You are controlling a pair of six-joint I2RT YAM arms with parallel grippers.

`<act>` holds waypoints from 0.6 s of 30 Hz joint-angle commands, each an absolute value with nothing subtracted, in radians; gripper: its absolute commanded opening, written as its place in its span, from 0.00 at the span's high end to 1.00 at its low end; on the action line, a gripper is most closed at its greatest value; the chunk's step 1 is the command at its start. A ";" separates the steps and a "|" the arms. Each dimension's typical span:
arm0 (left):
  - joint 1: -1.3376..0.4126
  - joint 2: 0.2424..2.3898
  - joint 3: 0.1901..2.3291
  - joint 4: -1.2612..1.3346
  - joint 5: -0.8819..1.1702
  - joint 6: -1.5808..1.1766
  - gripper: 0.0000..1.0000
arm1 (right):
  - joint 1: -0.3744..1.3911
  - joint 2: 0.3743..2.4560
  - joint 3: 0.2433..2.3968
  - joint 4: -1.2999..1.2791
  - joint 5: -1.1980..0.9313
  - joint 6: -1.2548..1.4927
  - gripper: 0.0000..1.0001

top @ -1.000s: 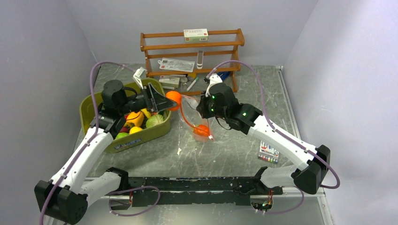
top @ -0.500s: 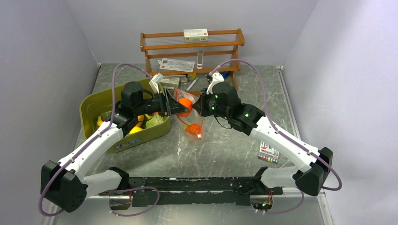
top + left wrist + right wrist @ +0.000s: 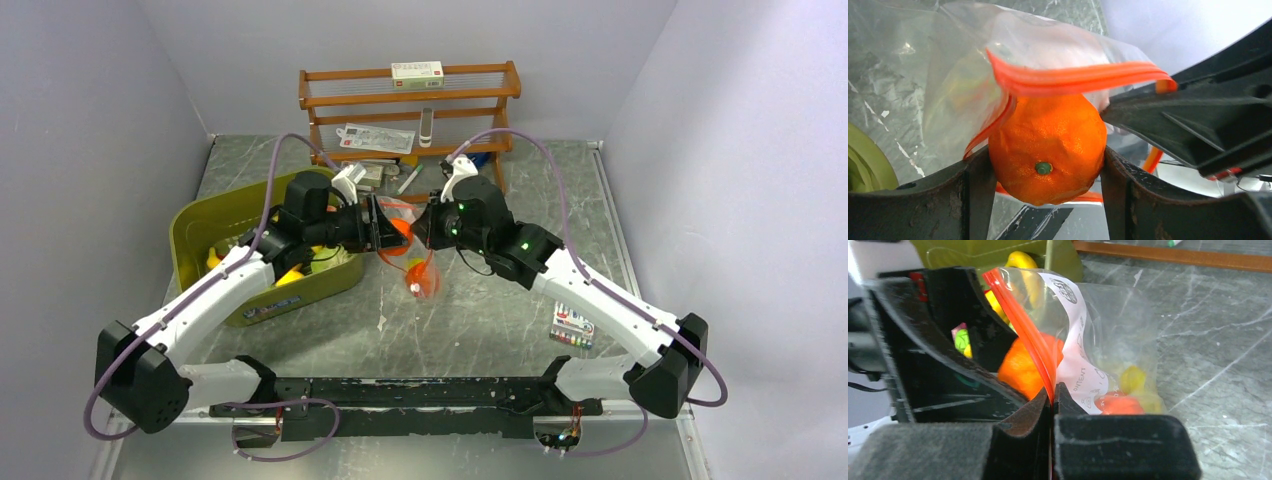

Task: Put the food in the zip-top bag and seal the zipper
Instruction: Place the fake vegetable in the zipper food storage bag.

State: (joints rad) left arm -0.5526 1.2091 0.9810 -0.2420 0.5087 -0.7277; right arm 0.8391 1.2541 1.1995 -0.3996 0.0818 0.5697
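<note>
My left gripper is shut on a glossy orange toy fruit and holds it at the open mouth of the clear zip-top bag. The orange-red zipper arches just over the fruit. My right gripper is shut on the zipper strip and holds the bag up off the table. Orange and yellow food lies in the bottom of the bag. In the top view the two grippers face each other, with the bag hanging between them.
An olive-green tub with more toy food stands to the left. A wooden rack with packets and boxes stands at the back. A small pack of coloured items lies at the right. A white scrap lies on the table.
My left arm has carried the orange fruit rightward from over the tub to the bag's mouth. My right gripper has kept hold of the bag, which has shifted slightly.
</note>
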 commanded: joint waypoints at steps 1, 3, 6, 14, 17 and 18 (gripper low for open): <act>-0.591 1.243 1.044 -0.328 0.428 -0.681 0.46 | 0.848 1.245 1.193 -0.311 0.011 0.579 1.00; -0.605 1.259 1.065 -0.361 0.389 -0.672 0.44 | 0.848 1.243 1.179 -0.288 -0.013 0.577 1.00; -0.625 1.281 1.101 -0.414 0.337 -0.665 0.41 | 0.849 1.236 1.164 -0.265 -0.031 0.584 1.00; -0.652 1.275 1.120 -0.438 0.290 -0.665 0.30 | 0.847 1.231 1.159 -0.288 0.001 0.577 1.00; -0.652 1.271 1.117 -0.438 0.282 -0.669 0.28 | 0.848 1.230 1.151 -0.290 0.011 0.574 1.00; -0.652 1.272 1.119 -0.441 0.279 -0.670 0.26 | 0.847 1.230 1.149 -0.292 0.011 0.573 1.00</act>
